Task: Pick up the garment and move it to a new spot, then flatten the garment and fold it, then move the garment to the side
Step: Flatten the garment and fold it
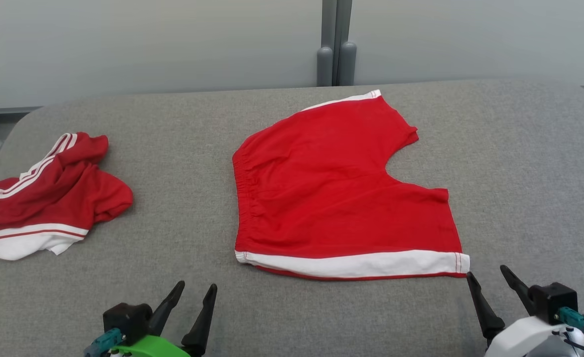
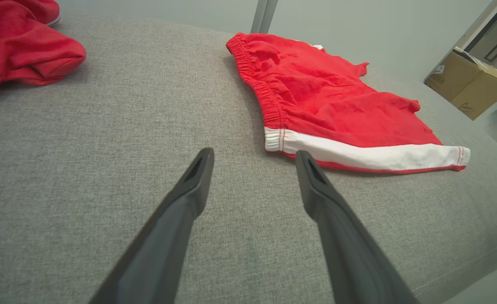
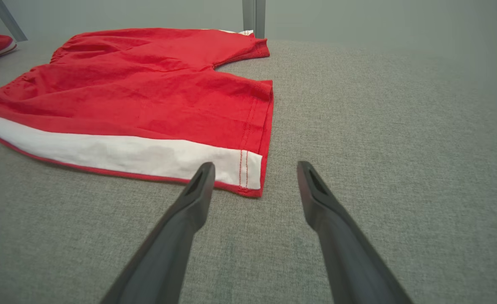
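Observation:
The garment (image 1: 336, 193) is a pair of red shorts with white side stripes, spread flat in the middle of the grey table (image 1: 520, 163), waistband to the left. It also lies ahead in the left wrist view (image 2: 337, 105) and the right wrist view (image 3: 138, 93). My left gripper (image 1: 196, 288) stands open near the front edge, just left of the garment's near waistband corner (image 2: 273, 139). My right gripper (image 1: 487, 273) is open beside the near leg hem corner (image 3: 252, 173), with one fingertip (image 3: 204, 173) just in front of the white stripe. Neither holds anything.
A second red garment with white stripes (image 1: 48, 193) lies crumpled at the table's left edge. A grey post (image 1: 336, 44) stands behind the table against a pale wall. A cardboard box (image 2: 470, 82) sits on the floor beyond the table's right side.

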Controlling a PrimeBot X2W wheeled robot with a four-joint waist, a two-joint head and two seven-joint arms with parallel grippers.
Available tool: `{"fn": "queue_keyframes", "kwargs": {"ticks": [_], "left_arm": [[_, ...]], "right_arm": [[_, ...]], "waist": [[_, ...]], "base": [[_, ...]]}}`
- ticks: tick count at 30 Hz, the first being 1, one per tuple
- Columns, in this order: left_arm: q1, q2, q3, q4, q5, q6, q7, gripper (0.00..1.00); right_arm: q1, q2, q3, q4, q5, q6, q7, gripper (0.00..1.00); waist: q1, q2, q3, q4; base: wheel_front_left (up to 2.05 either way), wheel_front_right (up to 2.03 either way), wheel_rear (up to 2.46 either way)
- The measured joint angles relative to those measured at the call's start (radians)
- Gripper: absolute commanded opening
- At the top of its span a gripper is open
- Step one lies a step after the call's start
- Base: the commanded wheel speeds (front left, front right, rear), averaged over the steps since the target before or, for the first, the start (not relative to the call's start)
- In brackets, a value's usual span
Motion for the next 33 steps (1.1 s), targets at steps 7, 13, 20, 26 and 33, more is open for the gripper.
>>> {"fn": "queue_keyframes", "kwargs": {"ticks": [7, 13, 20, 26, 33], "left_arm": [[-0.08, -0.013, -0.016, 0.051, 0.005, 0.0, 0.014, 1.0], [-0.151, -0.027, -0.04, 0.103, 0.005, -0.002, 0.023, 1.0], [-0.182, -0.028, -0.042, 0.144, 0.005, -0.009, 0.022, 1.0], [-0.211, -0.03, -0.058, 0.18, 0.004, -0.01, 0.022, 1.0], [-0.23, -0.034, -0.083, 0.224, -0.017, -0.01, 0.021, 1.0]], "right_arm": [[-0.097, 0.04, 0.017, 0.06, 0.0, 0.017, 0.01, 1.0], [-0.146, 0.055, 0.023, 0.134, 0.005, 0.021, 0.011, 1.0], [-0.176, 0.074, 0.026, 0.184, 0.006, 0.031, 0.011, 1.0], [-0.214, 0.091, 0.031, 0.225, 0.008, 0.039, 0.01, 0.86], [-0.234, 0.107, 0.033, 0.274, 0.009, 0.053, 0.009, 0.45]], "waist": [[0.0, 0.0, 0.037, -0.008], [0.0, 0.0, 0.07, -0.014], [0.0, 0.0, 0.084, -0.018], [0.0001, 0.0, 0.095, -0.02], [0.0001, 0.0, 0.1, -0.021]], "base": [[0.0, 0.0, 0.0], [0.0, 0.0, 0.0], [0.0, 0.0, 0.0], [0.0, 0.0, 0.0], [0.0, 0.0, 0.0]]}}
